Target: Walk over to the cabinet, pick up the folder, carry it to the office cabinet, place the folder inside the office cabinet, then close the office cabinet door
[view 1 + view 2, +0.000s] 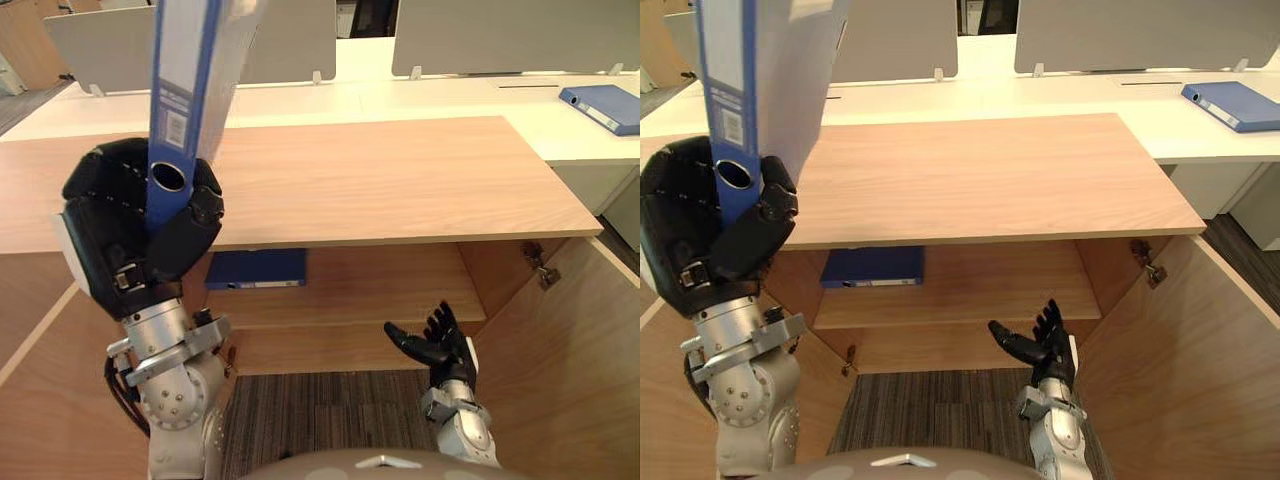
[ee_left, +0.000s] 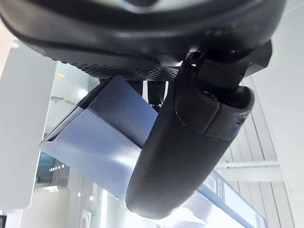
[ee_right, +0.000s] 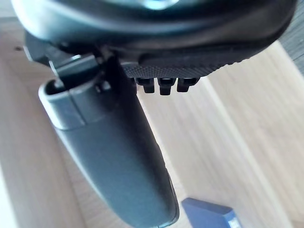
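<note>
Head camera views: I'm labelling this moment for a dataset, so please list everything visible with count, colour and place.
held folder: one, blue spine with white sides, upright in the left hand
shelf folder: one, dark blue, flat on the shelf inside the cabinet
desk folder: one, blue, flat on the desk at far right
office cabinet: one, light wood, straight ahead, open
desk: one, white, behind the cabinet
partition panels: several, grey, standing along the desk
carpet: dark, striped, before the cabinet
left hand: dark, curled round the held folder
right hand: dark, open, low before the cabinet opening
</note>
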